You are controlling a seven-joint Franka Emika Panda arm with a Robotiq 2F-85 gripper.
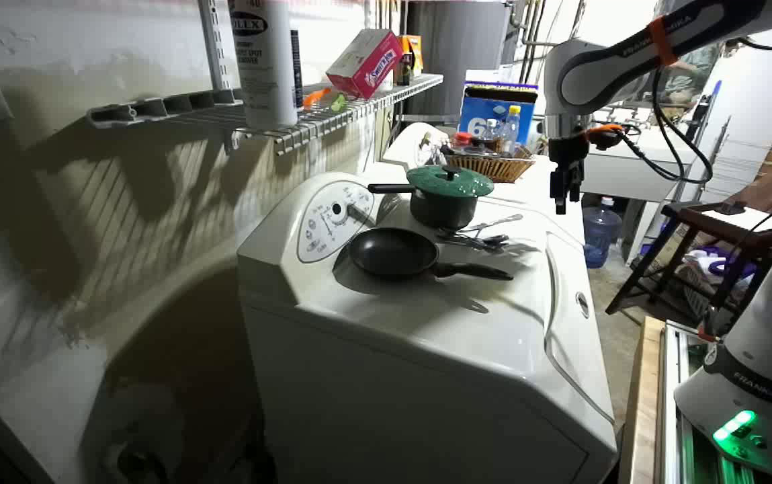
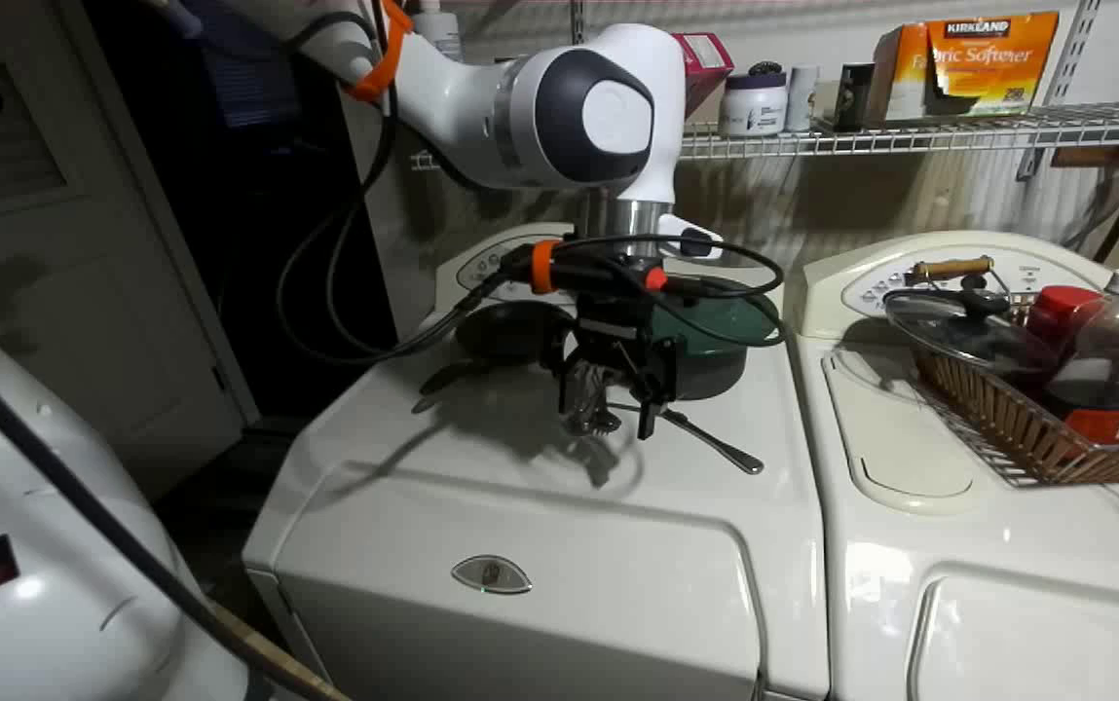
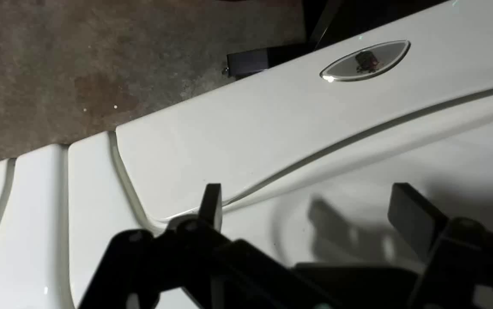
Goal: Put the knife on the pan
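The black pan [image 1: 394, 252] lies on the white machine top in an exterior view, its dark handle pointing toward the machine's front. It also shows, partly hidden by a cable, in an exterior view [image 2: 503, 333]. Several metal utensils [image 1: 483, 240] lie beside the pan and pot; they also show in an exterior view [image 2: 720, 446], partly behind the gripper. I cannot tell which one is the knife. My gripper [image 3: 313, 210] is open and empty, pointing down above the machine's front part. It shows in both exterior views [image 1: 564, 191] [image 2: 608, 409]. No utensil shows in the wrist view.
A black pot with a green lid [image 1: 449, 195] stands next to the pan. A wicker basket [image 1: 493, 168] with bottles and a glass lid [image 2: 968, 331] sits on the neighbouring machine. A wire shelf [image 2: 929, 141] with boxes runs along the wall. The machine's front edge drops to the floor [image 3: 100, 64].
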